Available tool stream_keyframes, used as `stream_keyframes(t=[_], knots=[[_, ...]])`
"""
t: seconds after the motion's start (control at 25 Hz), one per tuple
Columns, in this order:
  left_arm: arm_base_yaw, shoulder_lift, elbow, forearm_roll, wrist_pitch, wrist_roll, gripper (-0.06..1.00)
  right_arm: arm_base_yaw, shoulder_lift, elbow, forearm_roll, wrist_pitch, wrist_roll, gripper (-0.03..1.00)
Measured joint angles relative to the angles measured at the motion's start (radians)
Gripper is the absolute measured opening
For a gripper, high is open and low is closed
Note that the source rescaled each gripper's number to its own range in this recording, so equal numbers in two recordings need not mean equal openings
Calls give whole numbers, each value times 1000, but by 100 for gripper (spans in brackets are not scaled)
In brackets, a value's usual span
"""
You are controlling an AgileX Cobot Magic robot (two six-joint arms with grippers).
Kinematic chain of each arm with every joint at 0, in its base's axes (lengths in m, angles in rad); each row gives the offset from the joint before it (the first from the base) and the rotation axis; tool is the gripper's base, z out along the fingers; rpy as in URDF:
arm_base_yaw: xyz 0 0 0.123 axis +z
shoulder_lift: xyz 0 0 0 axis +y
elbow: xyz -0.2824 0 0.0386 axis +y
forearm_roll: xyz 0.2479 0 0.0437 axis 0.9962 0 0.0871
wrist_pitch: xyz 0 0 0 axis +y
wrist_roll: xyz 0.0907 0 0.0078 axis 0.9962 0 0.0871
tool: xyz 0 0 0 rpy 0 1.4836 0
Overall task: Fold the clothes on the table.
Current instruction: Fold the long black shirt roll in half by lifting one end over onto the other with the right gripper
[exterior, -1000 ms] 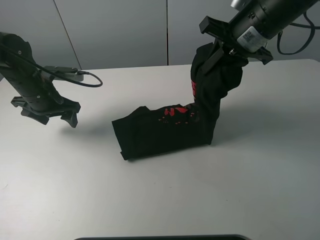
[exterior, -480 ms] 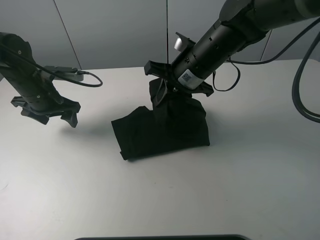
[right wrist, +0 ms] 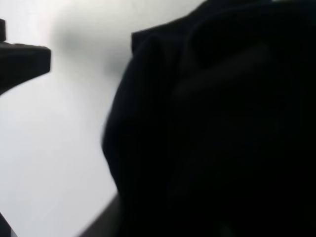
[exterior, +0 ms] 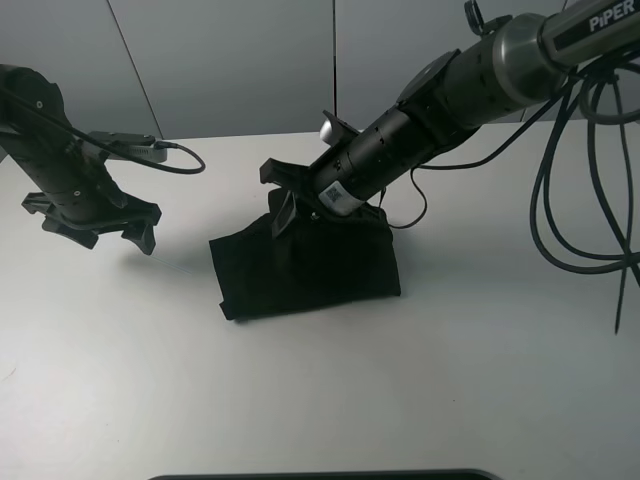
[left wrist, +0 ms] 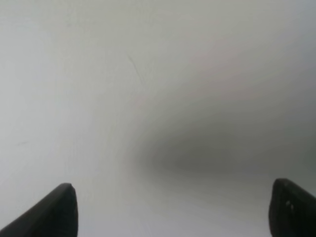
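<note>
The clothes [exterior: 300,265] lie as a folded black bundle in the middle of the white table [exterior: 450,380], with no print showing. My right gripper [exterior: 283,200] reaches across to the bundle's upper left edge, low over the fabric and touching it. In the right wrist view, black cloth [right wrist: 222,138] fills most of the frame and hides one finger. I cannot tell whether the jaws still pinch the fabric. My left gripper [exterior: 115,238] hovers over bare table well to the left of the shirt. It is open [left wrist: 173,212] and empty.
Black cables [exterior: 580,200] hang from the right arm over the table's right side. Another cable [exterior: 170,155] trails behind the left arm near the back edge. A dark edge [exterior: 320,475] shows at the table's front.
My right arm swept down and to the left, laying the lifted half of the shirt over the other half and covering the red print. The bundle slid slightly left. The left arm stayed still.
</note>
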Motion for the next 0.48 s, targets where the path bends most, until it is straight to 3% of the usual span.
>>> stream_keyframes(t=[0.12,0.16,0.32,0.48], knots=[[0,0,0,0,0,0,100,0,0,0,97,-2,-100,87],[0,0,0,0,0,0,100,2,0,0,117,-2,-130,94],[0,0,0,0,0,13,100,4,-5,-2,141,-6,-207,100],[0,0,0,0,0,17,100,4,-67,-2,35,-96,-216,100]])
